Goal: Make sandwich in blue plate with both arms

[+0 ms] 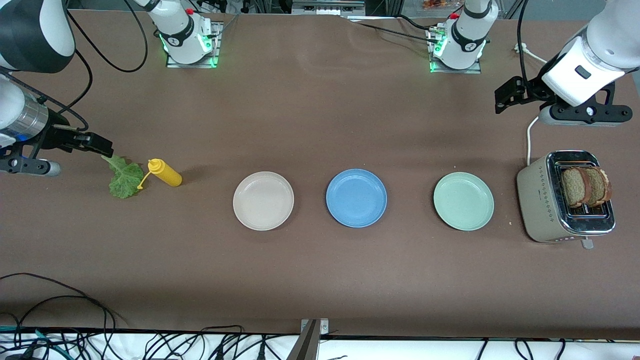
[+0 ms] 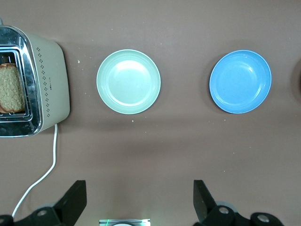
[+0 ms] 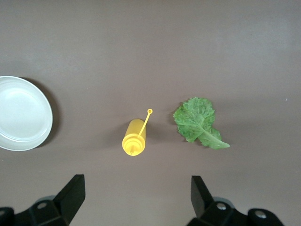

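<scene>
The blue plate (image 1: 356, 197) sits empty at the table's middle and also shows in the left wrist view (image 2: 240, 81). Two brown bread slices (image 1: 585, 186) stand in the toaster (image 1: 537, 200) at the left arm's end; one slice (image 2: 10, 87) shows in the left wrist view. A green lettuce leaf (image 1: 125, 177) lies flat at the right arm's end and shows in the right wrist view (image 3: 197, 121). My left gripper (image 1: 504, 99) (image 2: 139, 200) is open and empty, up in the air beside the toaster. My right gripper (image 1: 102, 145) (image 3: 137, 197) is open and empty, high above the table.
A cream-white plate (image 1: 263, 200) and a mint-green plate (image 1: 463, 201) flank the blue plate, both empty. A yellow squeeze bottle (image 1: 165, 173) stands upright beside the lettuce. The toaster's white cord (image 1: 528, 135) runs toward the left arm's base. Loose cables lie along the table's near edge.
</scene>
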You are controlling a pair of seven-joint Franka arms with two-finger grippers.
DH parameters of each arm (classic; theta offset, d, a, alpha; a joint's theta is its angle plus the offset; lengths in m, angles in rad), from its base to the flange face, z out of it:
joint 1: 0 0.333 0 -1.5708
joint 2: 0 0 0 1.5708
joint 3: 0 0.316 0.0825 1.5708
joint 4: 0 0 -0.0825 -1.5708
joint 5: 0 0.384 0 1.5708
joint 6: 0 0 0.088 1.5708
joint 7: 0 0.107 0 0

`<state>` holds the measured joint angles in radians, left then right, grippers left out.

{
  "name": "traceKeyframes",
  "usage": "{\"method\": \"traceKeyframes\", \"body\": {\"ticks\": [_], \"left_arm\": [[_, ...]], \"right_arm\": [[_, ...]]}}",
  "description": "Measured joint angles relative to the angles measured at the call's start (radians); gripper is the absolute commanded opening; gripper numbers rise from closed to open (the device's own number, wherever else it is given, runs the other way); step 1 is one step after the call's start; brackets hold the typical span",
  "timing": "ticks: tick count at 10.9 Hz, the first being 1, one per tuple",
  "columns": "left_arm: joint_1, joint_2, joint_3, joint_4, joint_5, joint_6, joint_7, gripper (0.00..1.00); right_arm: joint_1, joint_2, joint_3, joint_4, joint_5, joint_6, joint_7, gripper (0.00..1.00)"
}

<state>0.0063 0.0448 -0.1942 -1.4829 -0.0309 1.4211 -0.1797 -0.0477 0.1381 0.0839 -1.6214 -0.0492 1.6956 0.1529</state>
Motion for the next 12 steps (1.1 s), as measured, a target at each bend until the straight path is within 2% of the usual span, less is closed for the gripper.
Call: {"method": "traceKeyframes", "body": {"ticks": [12], "left_arm": [[0.009, 0.0, 0.001, 0.0, 0.0, 0.0, 0.0, 1.0]], "right_arm": [[-0.005, 0.0, 0.0, 0.0, 0.011, 0.001, 0.002, 1.0]]}}
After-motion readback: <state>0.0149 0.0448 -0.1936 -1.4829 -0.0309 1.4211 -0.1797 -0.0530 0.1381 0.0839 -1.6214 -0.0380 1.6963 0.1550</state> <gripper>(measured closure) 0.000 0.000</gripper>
